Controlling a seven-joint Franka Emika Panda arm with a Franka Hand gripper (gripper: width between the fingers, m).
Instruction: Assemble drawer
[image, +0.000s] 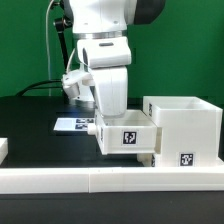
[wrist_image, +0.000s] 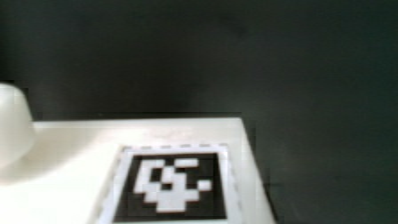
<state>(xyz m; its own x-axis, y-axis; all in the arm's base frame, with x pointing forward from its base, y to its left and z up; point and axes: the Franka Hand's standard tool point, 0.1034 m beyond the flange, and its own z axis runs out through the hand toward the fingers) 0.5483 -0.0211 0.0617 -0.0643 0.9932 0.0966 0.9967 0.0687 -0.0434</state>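
A small open white drawer box (image: 128, 136) with a black marker tag on its front juts out from a larger open white box (image: 187, 122) above the black table, at the exterior view's right. My gripper (image: 113, 112) hangs straight down at the small box's near-left corner. Its fingertips are hidden behind the box wall, so I cannot tell whether it is open or shut. The wrist view shows a blurred flat white panel (wrist_image: 71, 150) with a black tag (wrist_image: 169, 182) close below the camera. No fingers show there.
The marker board (image: 70, 125) lies on the table behind the small box. A long white ledge (image: 100, 182) runs along the front. A white part (image: 3, 150) shows at the left edge. A rounded white shape (wrist_image: 9, 130) sits at the wrist view's edge.
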